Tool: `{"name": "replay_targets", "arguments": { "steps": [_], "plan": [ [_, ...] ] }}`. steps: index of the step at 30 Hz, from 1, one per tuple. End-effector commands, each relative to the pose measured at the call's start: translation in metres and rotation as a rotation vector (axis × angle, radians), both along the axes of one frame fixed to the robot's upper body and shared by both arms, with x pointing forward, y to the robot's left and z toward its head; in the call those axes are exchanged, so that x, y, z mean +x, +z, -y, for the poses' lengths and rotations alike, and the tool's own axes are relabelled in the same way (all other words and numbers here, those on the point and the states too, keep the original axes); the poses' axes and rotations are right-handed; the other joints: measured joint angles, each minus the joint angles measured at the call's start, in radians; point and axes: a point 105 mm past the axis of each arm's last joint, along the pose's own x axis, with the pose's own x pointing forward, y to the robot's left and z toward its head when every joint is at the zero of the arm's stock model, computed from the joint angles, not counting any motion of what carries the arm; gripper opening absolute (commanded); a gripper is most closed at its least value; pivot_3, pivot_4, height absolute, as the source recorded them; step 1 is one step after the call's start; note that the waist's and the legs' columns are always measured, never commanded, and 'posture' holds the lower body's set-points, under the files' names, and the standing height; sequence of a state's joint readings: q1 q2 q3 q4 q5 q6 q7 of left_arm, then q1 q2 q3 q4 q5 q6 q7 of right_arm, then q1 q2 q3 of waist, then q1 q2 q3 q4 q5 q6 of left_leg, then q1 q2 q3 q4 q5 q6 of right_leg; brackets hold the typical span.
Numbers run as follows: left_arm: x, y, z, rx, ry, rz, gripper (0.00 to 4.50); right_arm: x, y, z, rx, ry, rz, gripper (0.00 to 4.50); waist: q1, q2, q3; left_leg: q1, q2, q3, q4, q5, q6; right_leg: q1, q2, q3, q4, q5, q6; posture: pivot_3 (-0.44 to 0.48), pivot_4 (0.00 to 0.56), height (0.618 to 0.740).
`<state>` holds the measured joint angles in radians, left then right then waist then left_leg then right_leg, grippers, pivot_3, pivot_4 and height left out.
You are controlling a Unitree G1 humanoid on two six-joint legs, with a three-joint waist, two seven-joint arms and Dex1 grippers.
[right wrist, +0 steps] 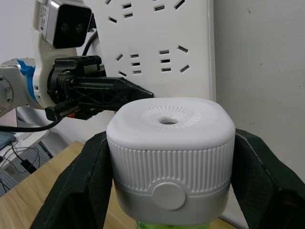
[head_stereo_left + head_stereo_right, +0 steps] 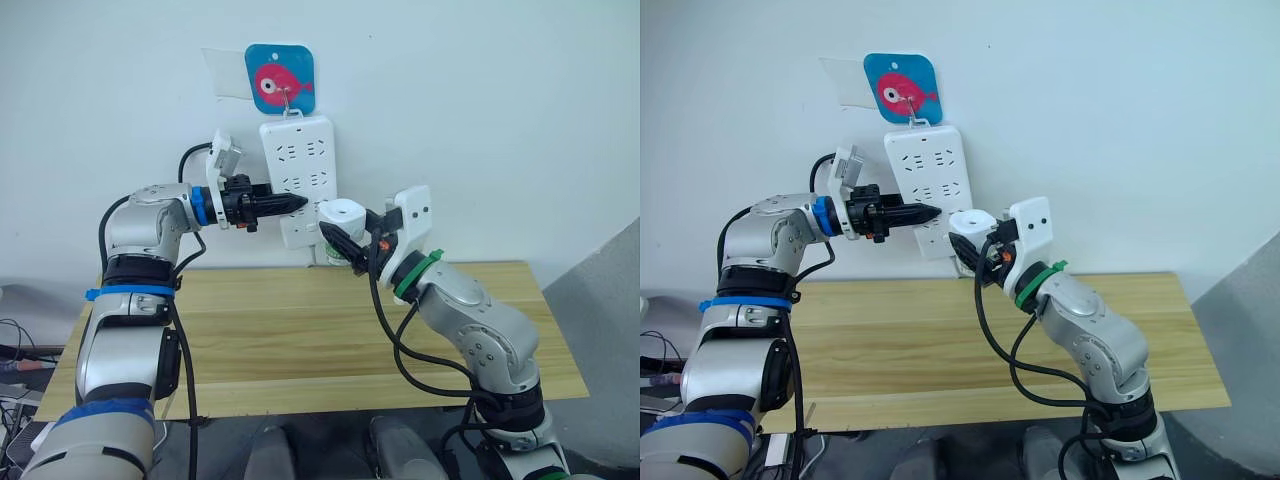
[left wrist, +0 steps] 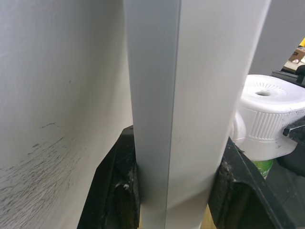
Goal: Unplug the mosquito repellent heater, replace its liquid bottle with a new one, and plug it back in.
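The mosquito repellent heater (image 1: 170, 143) is a white rounded unit with a ribbed band and a round vent hole on top. It sits beside the lower right corner of the wall-hung power strip (image 2: 300, 160). My right gripper (image 2: 343, 243) is shut on it, one black finger on each side. A green liquid bottle (image 3: 259, 167) shows just under the heater. The prongs are hidden, so I cannot tell whether they are in a socket. My left gripper (image 2: 292, 204) comes in from the left and is shut on the strip's edge (image 3: 174, 143).
The power strip hangs from a blue plate with a pink fish (image 2: 280, 78) on the white wall. Below it runs a wooden table (image 2: 300, 330), its top bare. A grey surface (image 2: 600, 300) rises at the right.
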<state>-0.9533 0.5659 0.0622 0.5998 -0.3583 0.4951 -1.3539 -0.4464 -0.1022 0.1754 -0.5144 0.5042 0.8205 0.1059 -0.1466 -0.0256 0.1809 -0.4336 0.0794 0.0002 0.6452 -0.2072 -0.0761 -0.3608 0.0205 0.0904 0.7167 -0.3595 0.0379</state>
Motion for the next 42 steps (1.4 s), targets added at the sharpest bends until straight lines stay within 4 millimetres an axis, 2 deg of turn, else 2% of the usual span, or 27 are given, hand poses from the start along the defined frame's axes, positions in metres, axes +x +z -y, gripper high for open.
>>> {"name": "replay_targets", "arguments": {
  "steps": [1, 6, 16, 24, 33, 42],
  "plan": [
    [-0.004, 0.017, 0.003, -0.064, -0.028, 0.048, 1.32, 0.004, 0.005, 0.002, -0.019, -0.043, 0.031, 3.03, 0.0, 0.0, 0.0, 0.0, 0.0, 0.0, 0.0, 0.0, 0.0, 0.0, 0.0, 0.0, 0.0, 0.0, 0.0, -0.156, 0.13, 0.74],
    [-0.005, 0.021, 0.009, -0.123, -0.019, 0.036, 1.32, 0.006, 0.004, -0.008, -0.049, -0.044, 0.055, 3.03, 0.0, 0.0, 0.0, 0.0, 0.0, 0.0, 0.0, 0.0, 0.0, 0.0, 0.0, 0.0, 0.001, 0.0, 0.0, -0.154, 0.135, 0.74],
    [-0.01, 0.016, 0.016, -0.14, -0.005, 0.034, 1.32, 0.02, -0.005, -0.027, -0.089, -0.092, 0.087, 3.03, -0.008, 0.0, 0.0, 0.003, 0.0, 0.0, 0.001, 0.003, 0.003, 0.0, 0.001, 0.001, 0.007, 0.003, -0.002, -0.138, 0.154, 0.74],
    [-0.009, 0.018, 0.015, -0.154, 0.013, 0.036, 1.32, 0.018, -0.009, -0.048, -0.099, -0.032, 0.099, 3.03, -0.018, 0.0, 0.0, 0.006, 0.0, 0.0, 0.001, 0.006, 0.001, 0.0, 0.002, 0.003, 0.011, 0.003, -0.002, -0.13, 0.156, 0.74],
    [-0.009, 0.019, 0.011, -0.147, 0.021, 0.039, 1.32, 0.012, -0.031, -0.05, -0.181, 0.043, 0.01, 3.03, -0.019, 0.0, 0.0, 0.007, 0.0, 0.0, 0.0, 0.007, 0.001, 0.0, 0.003, 0.004, 0.012, 0.003, 0.001, -0.132, 0.16, 0.74],
    [-0.009, 0.019, 0.012, -0.145, 0.018, 0.045, 1.32, 0.015, -0.03, -0.052, -0.177, 0.042, -0.012, 3.03, -0.019, 0.0, 0.0, 0.008, 0.0, 0.0, -0.001, 0.007, 0.0, 0.0, 0.003, 0.004, 0.012, 0.003, 0.001, -0.13, 0.158, 0.74]
  ]
}}
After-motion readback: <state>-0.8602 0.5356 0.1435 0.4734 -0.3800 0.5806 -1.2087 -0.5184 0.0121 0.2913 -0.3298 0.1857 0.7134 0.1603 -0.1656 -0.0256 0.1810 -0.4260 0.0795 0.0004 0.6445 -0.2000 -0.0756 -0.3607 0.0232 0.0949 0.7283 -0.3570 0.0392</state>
